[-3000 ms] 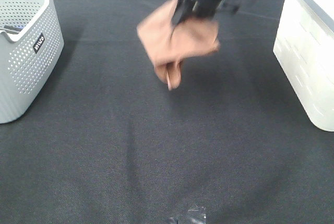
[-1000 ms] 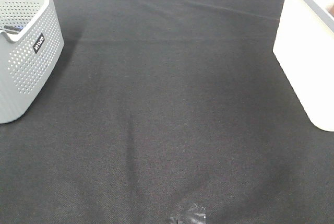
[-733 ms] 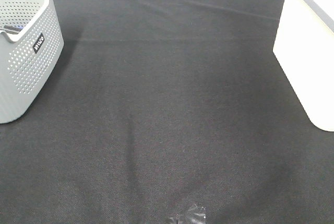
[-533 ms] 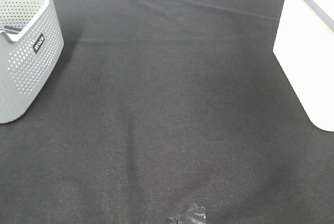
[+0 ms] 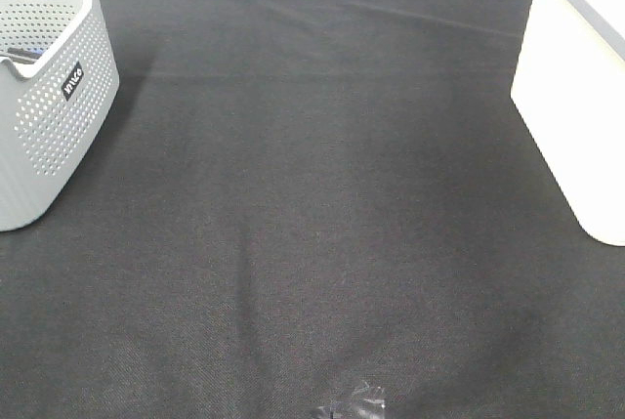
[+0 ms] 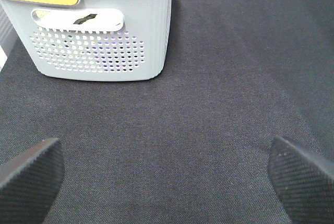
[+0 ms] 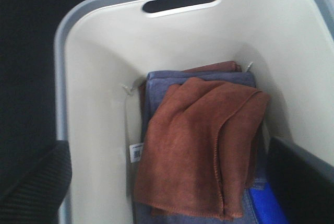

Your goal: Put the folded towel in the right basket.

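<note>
The folded brown towel (image 7: 198,145) lies inside the white right basket (image 7: 99,67), on top of a purple-blue towel (image 7: 198,78). My right gripper (image 7: 167,182) hangs above the basket's inside, open and empty, with one finger on each side of the towel and apart from it. In the exterior high view the right basket (image 5: 576,97) stands at the right edge; the towel and both arms are out of view there. My left gripper (image 6: 167,177) is open and empty over the black cloth, facing the grey left basket (image 6: 99,41).
The grey perforated basket (image 5: 49,97) stands at the table's left edge with items inside. A black cloth (image 5: 312,194) covers the table. A small crumpled clear piece (image 5: 352,404) lies at the front edge.
Three seconds ago my right gripper held the brown towel over the table's middle back. It has since left the exterior view, and the towel now lies in the right basket, released.
</note>
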`<control>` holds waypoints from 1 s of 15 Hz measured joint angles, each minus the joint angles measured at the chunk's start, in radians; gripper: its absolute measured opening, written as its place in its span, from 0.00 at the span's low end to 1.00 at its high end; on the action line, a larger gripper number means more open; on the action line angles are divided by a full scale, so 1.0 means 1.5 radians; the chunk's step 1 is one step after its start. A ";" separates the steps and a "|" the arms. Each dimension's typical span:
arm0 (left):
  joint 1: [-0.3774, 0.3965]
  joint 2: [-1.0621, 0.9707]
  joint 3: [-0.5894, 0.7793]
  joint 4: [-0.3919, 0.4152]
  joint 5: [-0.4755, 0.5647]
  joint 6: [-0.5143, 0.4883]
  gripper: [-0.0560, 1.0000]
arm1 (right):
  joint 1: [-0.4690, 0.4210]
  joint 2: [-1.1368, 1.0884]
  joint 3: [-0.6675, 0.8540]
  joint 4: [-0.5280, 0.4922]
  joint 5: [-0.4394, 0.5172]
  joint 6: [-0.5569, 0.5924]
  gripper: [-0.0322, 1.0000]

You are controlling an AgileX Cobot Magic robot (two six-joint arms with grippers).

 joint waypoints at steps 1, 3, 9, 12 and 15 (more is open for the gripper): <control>0.000 0.000 0.000 0.000 0.000 0.000 0.99 | 0.021 -0.008 0.000 -0.027 0.015 0.012 0.97; 0.000 0.000 0.000 0.000 0.000 0.000 0.99 | 0.074 -0.028 0.000 -0.119 0.079 0.081 0.97; 0.000 0.000 0.000 0.000 0.000 0.000 0.99 | 0.123 -0.124 0.024 -0.139 0.180 0.140 0.97; 0.000 0.000 0.000 0.000 0.000 0.000 0.99 | 0.157 -0.189 0.097 -0.135 0.155 0.141 0.97; 0.000 0.000 0.000 0.000 0.000 0.000 0.99 | 0.178 -0.325 0.277 -0.146 0.111 0.162 0.97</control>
